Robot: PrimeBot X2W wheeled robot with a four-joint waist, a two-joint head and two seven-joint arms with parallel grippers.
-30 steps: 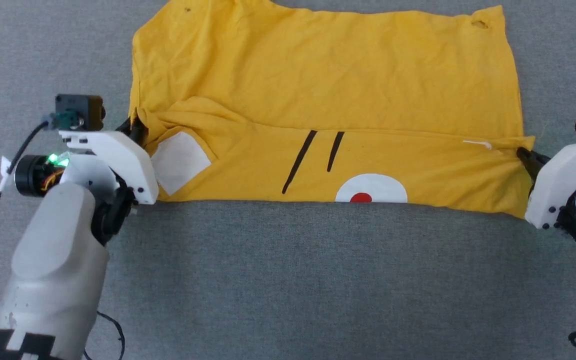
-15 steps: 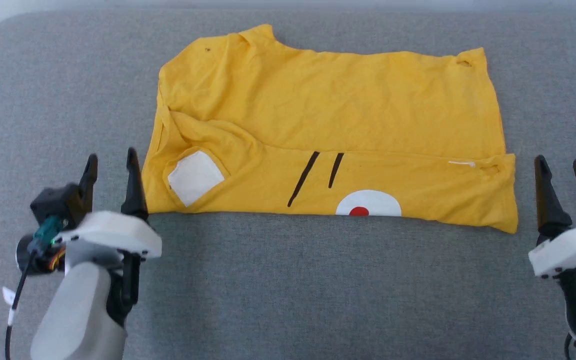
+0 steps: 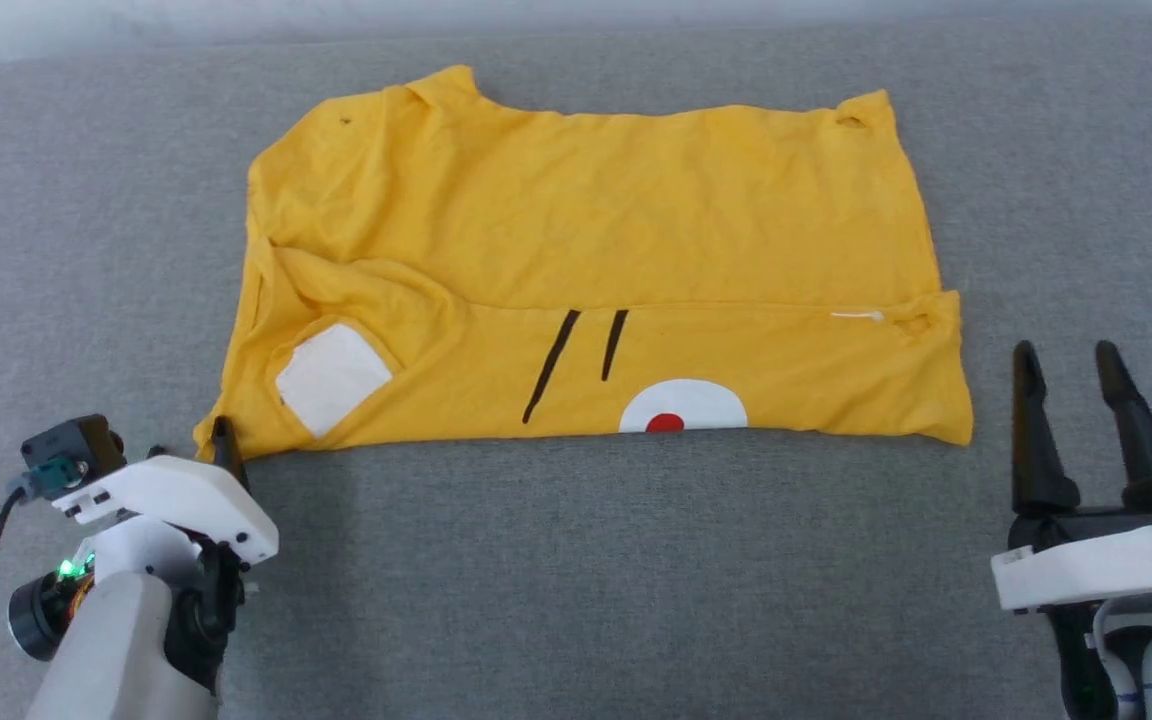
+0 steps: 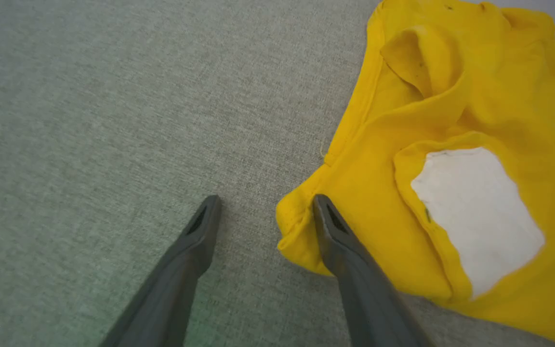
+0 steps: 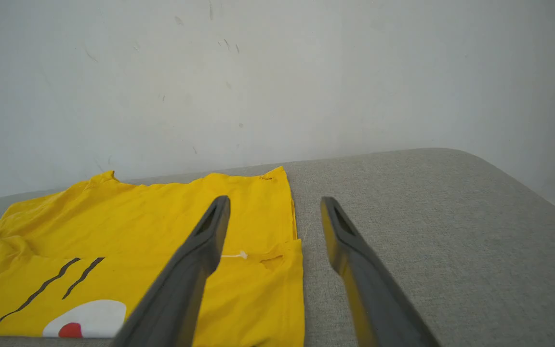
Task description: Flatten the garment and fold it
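Reads as first fold in on flat shirt point(image 3: 586, 230), more to go, with left gripper point(image 4: 265, 202) spread at 7 o'clock, right gripper point(image 3: 1066, 360) spread at 4 o'clock.

left gripper point(image 4: 266, 202) fingers spread apart over grey fabric surface point(image 4: 89, 96); one fingertip at a bunched corner of yellow garment point(image 4: 499, 96), other over bare fabric; white patch point(image 4: 475, 212) on garment near that corner
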